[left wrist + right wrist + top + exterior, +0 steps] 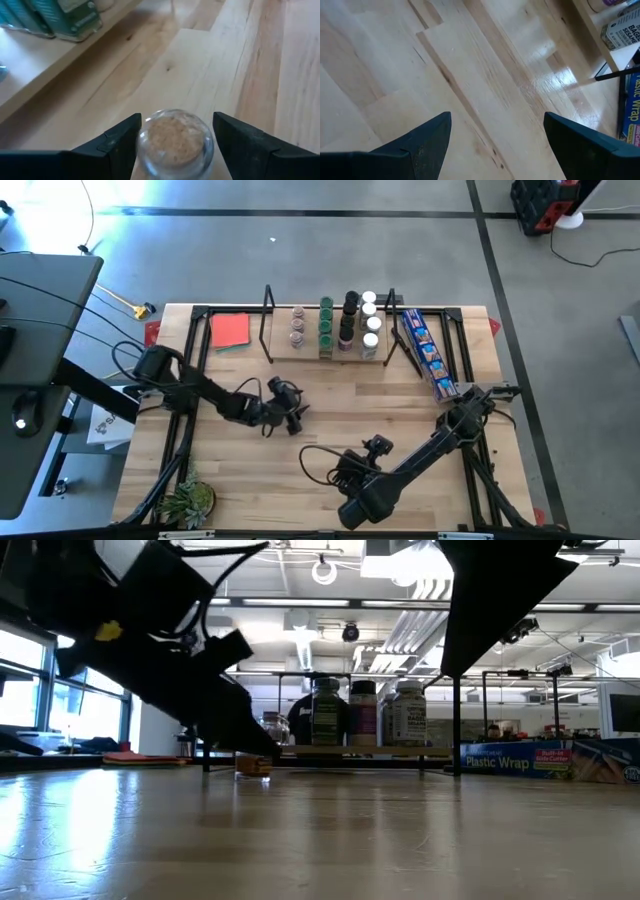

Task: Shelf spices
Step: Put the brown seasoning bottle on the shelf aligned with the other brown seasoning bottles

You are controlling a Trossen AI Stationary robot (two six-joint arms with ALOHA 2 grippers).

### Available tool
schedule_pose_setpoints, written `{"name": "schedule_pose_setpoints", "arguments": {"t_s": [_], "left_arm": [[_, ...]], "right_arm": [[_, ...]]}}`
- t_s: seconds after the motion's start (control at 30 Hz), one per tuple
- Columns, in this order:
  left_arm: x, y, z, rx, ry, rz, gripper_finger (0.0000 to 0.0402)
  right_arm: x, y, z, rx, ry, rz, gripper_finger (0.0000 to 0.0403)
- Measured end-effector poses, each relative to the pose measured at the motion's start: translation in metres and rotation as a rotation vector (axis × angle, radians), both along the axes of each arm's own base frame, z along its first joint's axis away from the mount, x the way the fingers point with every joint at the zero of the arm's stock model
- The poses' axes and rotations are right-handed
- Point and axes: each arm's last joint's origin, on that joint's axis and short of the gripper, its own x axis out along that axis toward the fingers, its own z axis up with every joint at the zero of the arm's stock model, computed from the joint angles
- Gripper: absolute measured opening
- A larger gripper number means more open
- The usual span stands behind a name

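A small clear spice jar [174, 145] with tan contents sits between the fingers of my left gripper [175, 122], which is closing on it over the table's middle left [290, 412]. In the low view the jar [253, 765] shows low over the table top, in front of the shelf. The shelf [310, 358], a low light-wood rack, stands at the far edge with several spice jars [347, 320] upright on it in rows. My right gripper [378, 446] hangs open over bare wood [497, 120] near the table's front. My left gripper is about to pinch the jar by its round sides [142, 142] between its two fingers. The jar's round clear end faces back toward the wrist. The fingers slant down toward the table's far right. Whether the jar touches the table, I cannot tell.
A red card [230, 330] lies left of the shelf. A long blue packet [428, 352] lies at the shelf's right end. A small plant [190, 500] stands at the near left corner. Bare wood stretches between the shelf and both grippers.
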Motion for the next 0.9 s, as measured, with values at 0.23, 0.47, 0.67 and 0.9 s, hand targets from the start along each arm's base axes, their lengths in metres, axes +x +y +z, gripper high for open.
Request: {"name": "schedule_pose_setpoints", "arguments": {"t_s": [0.23, 0.47, 0.67, 0.9], "left_arm": [[0.010, 0.002, 0.008, 0.025, 0.011, -0.027, 0.0166], [0.004, 0.028, 0.052, 0.097, -0.008, 0.014, 0.0159], [-0.005, 0.083, 0.078, 0.088, -0.050, 0.130, 0.0159], [-0.010, 0.121, 0.076, -0.039, -0.071, 0.130, 0.0192]], "right_arm": [[-0.002, 0.002, 0.000, 0.004, -0.011, -0.008, 0.0312], [-0.002, 0.002, 0.000, 0.002, -0.013, -0.007, 0.0312], [-0.001, 0.002, 0.001, -0.022, -0.032, 0.003, 0.0312], [-0.001, 0.002, 0.001, -0.021, -0.033, 0.003, 0.0312]]}}
